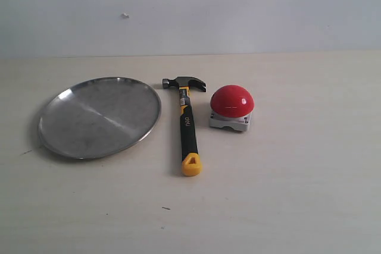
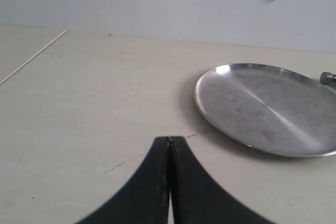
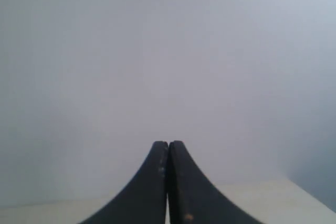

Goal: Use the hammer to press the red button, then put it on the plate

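Lengthwise front-to-back, hammer (image 1: 187, 124) flat, head far, yellow loop near

White logo on hammer (image 1: 186, 124) handle, sideways, blurred; possibly reads "deli".

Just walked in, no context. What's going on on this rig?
Nothing is being handled yet. The hammer lies flat on the table, between the plate and the red button. The plate is empty. Neither arm shows in the exterior view. The left gripper and the right gripper are both shut and hold nothing. The left one is over the table with the plate ahead of it, and the right one faces a bare wall.
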{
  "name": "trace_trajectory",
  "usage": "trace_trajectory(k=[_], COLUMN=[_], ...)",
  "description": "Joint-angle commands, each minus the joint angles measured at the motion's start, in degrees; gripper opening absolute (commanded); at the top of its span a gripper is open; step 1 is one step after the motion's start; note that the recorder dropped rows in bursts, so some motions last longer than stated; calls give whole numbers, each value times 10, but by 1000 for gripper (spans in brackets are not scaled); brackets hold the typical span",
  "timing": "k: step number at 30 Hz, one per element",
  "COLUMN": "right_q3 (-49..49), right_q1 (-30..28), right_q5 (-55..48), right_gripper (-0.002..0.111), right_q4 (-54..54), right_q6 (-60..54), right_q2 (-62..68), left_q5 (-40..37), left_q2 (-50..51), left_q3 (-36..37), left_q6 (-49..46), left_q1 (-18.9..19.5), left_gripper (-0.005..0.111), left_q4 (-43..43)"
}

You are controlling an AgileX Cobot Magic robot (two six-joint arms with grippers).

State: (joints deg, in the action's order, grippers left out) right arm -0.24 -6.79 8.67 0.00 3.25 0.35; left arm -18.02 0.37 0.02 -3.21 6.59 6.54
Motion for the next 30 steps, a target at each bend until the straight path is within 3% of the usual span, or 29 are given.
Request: trace_trajectory(k=[1,4,8,11,15,20,24,30], right_q3=[2,2,2,-53,-183,-364,-526,-738], right_q1=[-3,-3,-3,-3,-3,-3,2,75], right_q5=[52,77,232,225,97,-81,-314,-644], right_gripper=[0,0,0,0,0,0,0,0], right_q4=[0,0,0,0,47,14,-9,112], right_q6=[33,131,260,256,160,158,116,-66], right_q2=[-3,-3,-3,13,153,388,581,795], left_q5=[1,1,1,1,1,1,1,1], left_q2=[-4,-4,-4,-4,-4,-4,-4,-4], left_q3=[0,0,0,0,0,0,0,0], left_q6=[-1,-1,-1,-1,-1,-1,-1,-1], left_q1=[1,1,1,1,1,1,0,0], left_gripper=[0,0,0,0,0,0,0,0], left_q4=[3,3,3,3,3,3,3,3])
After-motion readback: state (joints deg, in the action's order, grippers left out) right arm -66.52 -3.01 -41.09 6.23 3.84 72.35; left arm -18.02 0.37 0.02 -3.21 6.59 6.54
